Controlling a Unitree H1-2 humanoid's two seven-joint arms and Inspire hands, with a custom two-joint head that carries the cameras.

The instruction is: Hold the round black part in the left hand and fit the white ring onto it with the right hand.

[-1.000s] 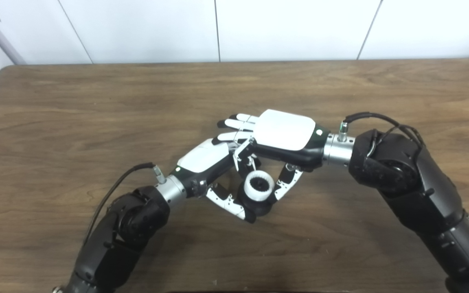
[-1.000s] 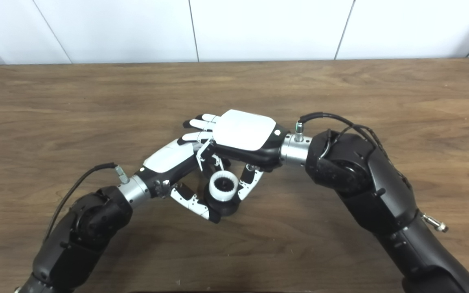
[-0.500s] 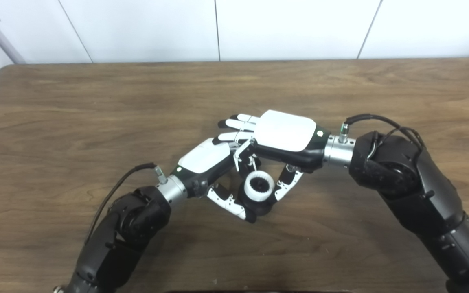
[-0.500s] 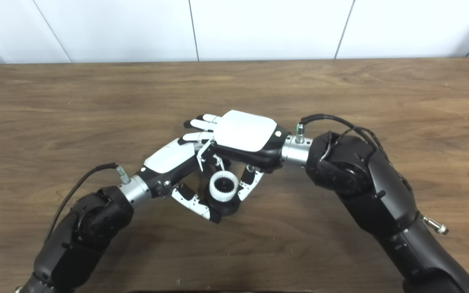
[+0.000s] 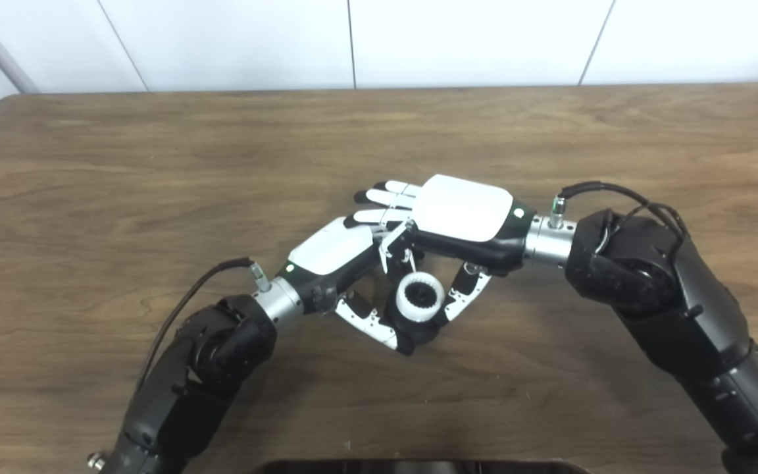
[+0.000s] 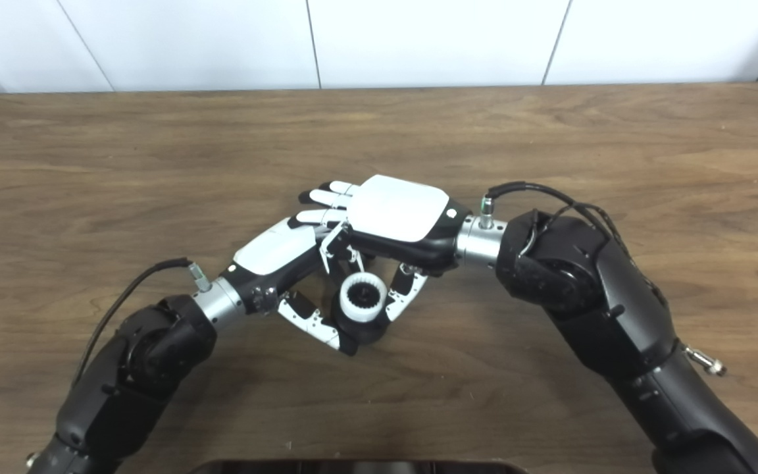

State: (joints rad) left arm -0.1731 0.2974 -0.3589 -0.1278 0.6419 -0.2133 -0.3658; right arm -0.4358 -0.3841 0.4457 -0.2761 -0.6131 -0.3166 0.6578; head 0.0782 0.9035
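The ring (image 5: 420, 297) is taken as the landmark, near the middle of the desk (image 5: 89, 184). It is seated on the round part (image 5: 426, 331), which shows just in front of and below it. The left hand (image 5: 339, 263) is placed to the ring's left, with its thumb (image 5: 369, 322) reaching beneath. The right hand (image 5: 461, 217) is set behind and above the ring, its thumb (image 5: 464, 296) touching the ring's right side. Behind everything, a wall (image 5: 353, 39) is met by the desk's far edge.

Lab-like: bare wooden table (image 5: 155, 164), white wall panels (image 5: 234, 39).
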